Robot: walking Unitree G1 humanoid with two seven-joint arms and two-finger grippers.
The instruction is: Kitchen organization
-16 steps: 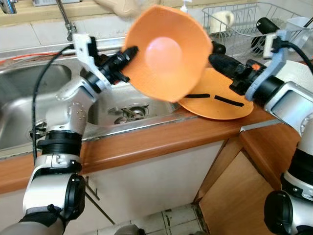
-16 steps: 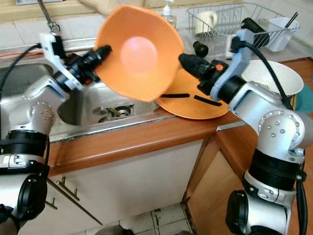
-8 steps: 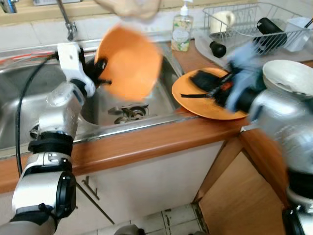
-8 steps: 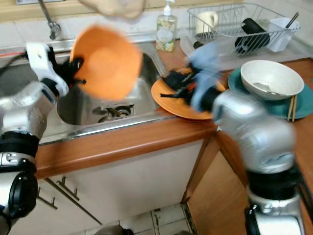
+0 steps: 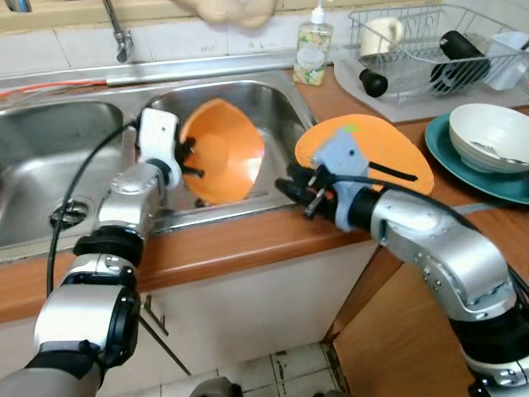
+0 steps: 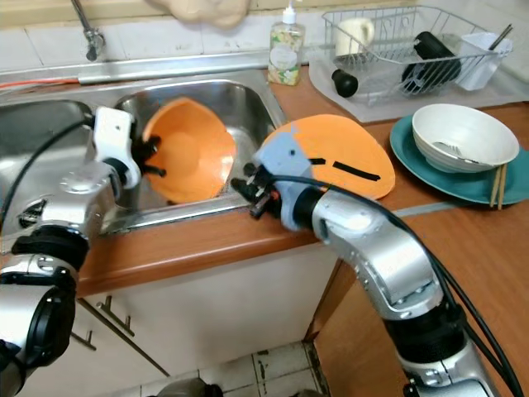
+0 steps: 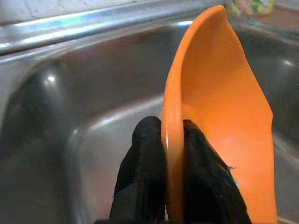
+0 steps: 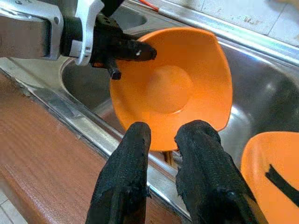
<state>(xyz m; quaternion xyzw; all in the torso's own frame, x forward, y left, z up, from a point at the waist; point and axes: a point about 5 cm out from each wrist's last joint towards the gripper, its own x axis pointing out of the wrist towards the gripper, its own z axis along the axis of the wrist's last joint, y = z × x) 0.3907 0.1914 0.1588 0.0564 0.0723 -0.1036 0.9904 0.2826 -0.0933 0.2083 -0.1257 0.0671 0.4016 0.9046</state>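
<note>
The left gripper [image 5: 192,161] is clamped on the rim of an orange bowl [image 5: 223,161], one black finger on each face of the wall, as the left wrist view confirms [image 7: 175,154]. The bowl stands tilted on edge inside the right basin of the steel sink [image 5: 273,99], its hollow facing the counter side and its lower edge down in the basin. The right gripper [image 5: 295,188] hovers over the front edge of the sink, just beside the bowl but not touching it; its two fingers [image 8: 128,172] sit close together with a narrow gap and nothing between them. An orange plate [image 5: 388,153] lies flat on the wooden counter [image 5: 248,240] immediately right of the sink, partly covered by the right wrist, with short black stripes on its surface. Further right, a white bowl [image 5: 493,136] sits on a teal plate [image 5: 446,153], and a pair of wooden chopsticks [image 6: 496,184] leans on that plate's rim. Behind the sink stands a soap bottle [image 5: 312,51], a faucet [image 5: 118,33] and a wire dish rack [image 5: 413,41] holding a mug and a dark item. The cabinet doors below the counter are shut [image 5: 405,331].
</note>
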